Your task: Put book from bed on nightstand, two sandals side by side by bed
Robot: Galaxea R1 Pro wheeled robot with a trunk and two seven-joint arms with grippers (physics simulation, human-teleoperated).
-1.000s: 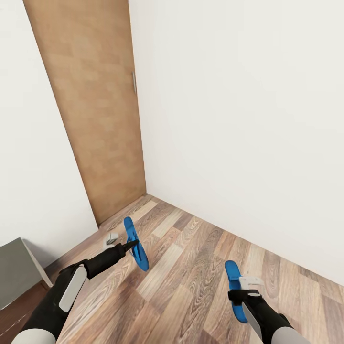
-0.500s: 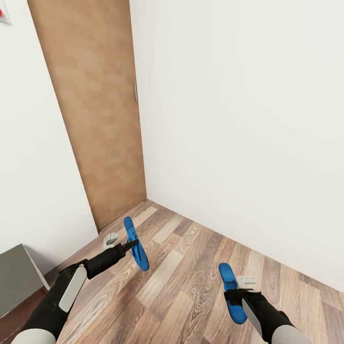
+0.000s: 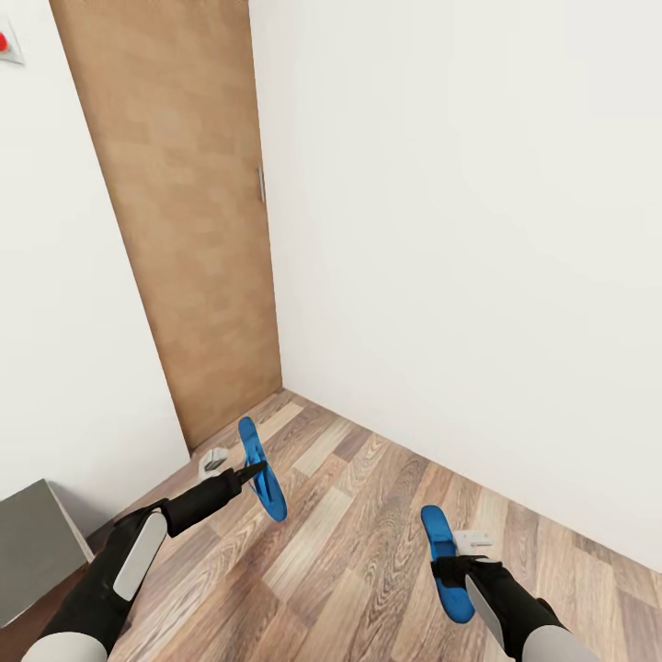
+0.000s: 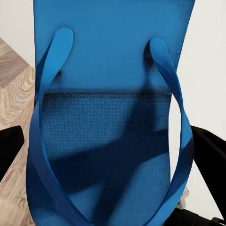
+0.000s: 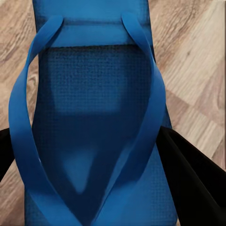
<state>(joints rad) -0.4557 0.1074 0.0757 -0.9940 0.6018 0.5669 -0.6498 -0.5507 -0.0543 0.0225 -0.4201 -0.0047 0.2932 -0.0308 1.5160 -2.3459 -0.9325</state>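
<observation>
- Sandals: the right sandal is pinched in the right gripper, whose fingers clamp its straps, low over the floor.
- The left sandal is held edge-up, pinched by the left gripper.
- Ahead stand only a door and a bare wall; turn toward the bed, keep both grips firm, and carry the pair level.
</observation>
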